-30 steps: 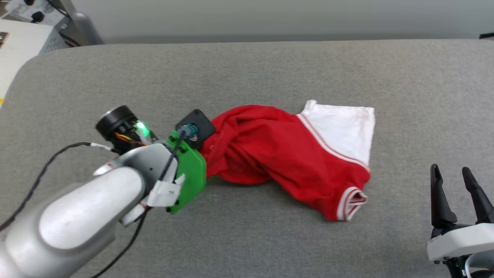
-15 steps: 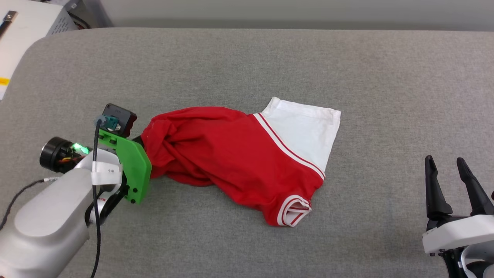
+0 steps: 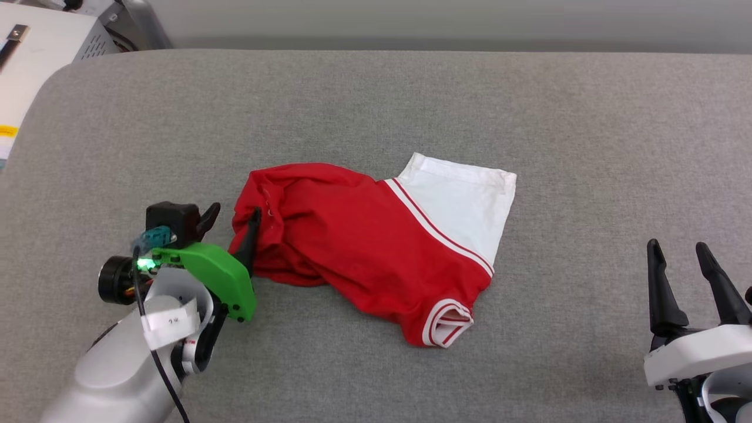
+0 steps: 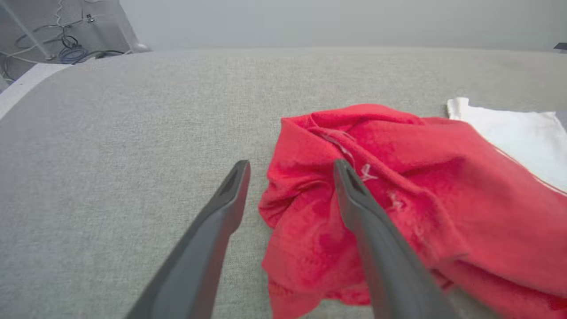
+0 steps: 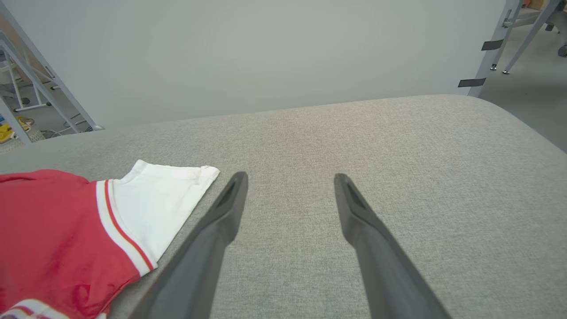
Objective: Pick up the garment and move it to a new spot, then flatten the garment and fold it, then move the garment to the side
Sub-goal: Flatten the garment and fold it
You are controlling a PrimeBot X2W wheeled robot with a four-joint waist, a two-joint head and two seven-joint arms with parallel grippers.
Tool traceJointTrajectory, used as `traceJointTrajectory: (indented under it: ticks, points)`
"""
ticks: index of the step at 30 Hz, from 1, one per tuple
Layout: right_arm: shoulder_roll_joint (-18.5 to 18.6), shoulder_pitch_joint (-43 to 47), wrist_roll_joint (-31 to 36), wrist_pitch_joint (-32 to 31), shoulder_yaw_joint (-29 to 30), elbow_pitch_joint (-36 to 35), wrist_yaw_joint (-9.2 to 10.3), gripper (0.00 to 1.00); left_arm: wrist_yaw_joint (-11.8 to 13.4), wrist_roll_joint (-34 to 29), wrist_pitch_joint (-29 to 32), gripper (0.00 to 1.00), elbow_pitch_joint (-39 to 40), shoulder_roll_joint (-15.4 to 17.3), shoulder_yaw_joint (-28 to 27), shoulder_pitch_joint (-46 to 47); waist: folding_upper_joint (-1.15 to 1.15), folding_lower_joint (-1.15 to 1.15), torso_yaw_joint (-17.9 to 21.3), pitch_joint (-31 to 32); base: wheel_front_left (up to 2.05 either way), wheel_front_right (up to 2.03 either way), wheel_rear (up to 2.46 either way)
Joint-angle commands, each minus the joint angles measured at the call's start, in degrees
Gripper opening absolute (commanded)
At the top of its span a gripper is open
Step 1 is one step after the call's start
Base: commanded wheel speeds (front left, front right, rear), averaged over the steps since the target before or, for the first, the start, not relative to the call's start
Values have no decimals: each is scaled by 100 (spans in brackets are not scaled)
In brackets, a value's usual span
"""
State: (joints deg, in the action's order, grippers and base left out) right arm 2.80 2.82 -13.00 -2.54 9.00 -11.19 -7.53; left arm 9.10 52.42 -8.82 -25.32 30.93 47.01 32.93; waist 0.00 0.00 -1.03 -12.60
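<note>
Grey table [image 3: 376, 100] bears one crumpled garment [image 3: 364, 247]; left gripper [image 3: 235, 208] and right gripper [image 3: 675, 244], jaws wide, empty.

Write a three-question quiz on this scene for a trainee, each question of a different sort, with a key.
1. True or false: the left gripper is clamped shut on the garment.
2. What colour is the sleeve spread at the garment's far right end in the head view? A white, B black, C blue.
3. Fill in: the right gripper stands ___, apart from the garment.
Key: 1 false, the left gripper's jaws stand apart at the garment's bunched end; 2 A; 3 open.
</note>
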Motion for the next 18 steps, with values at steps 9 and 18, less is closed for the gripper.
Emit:
traceJointTrajectory:
  ticks: [9,18]
  points:
    - [8,201,90,-195,-89,-53,4,100,771,-490,-613,100,926,-237,-967,-898,0,0,-210,590,0,0,0]
    - [8,402,86,-329,-184,-65,4,100,868,-1572,-617,100,2055,-669,-2000,-1977,0,0,-281,839,0,0,0]
